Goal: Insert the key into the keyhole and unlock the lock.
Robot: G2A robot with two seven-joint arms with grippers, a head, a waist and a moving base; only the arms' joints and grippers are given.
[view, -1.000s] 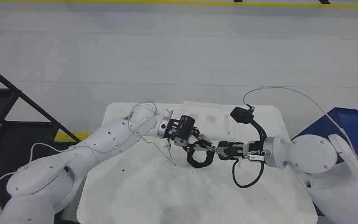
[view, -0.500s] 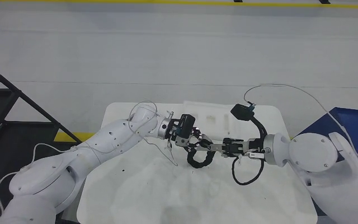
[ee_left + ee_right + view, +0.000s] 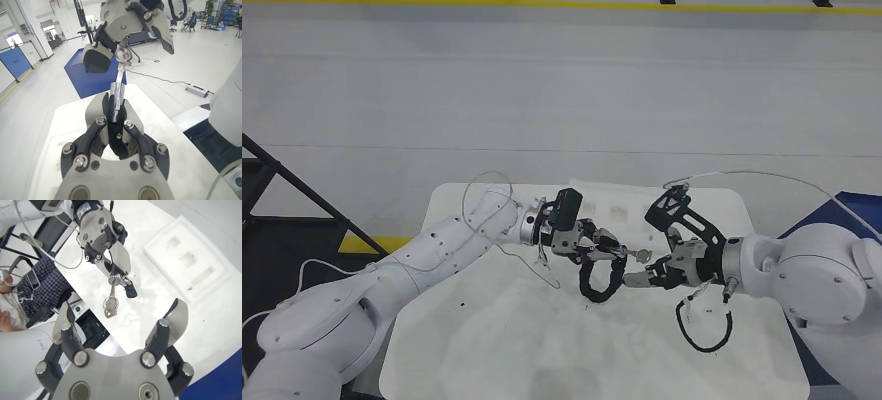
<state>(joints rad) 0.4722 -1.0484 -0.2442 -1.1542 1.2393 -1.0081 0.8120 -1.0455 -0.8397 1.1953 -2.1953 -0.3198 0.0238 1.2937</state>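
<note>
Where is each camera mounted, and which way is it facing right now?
Top view: above the arms, looking down at the table; both arms show, meeting mid-table.
Left wrist view: on the left wrist, looking along the left end effector, shut on the lock, toward the open right end effector.
Right wrist view: on the right wrist, looking down past its own open end effector at the foam tray and table.
Shared: both wrist views show the key seated in the lock's keyhole.

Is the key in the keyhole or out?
In: the key has its blade inside the lock, held by the left gripper.
</note>
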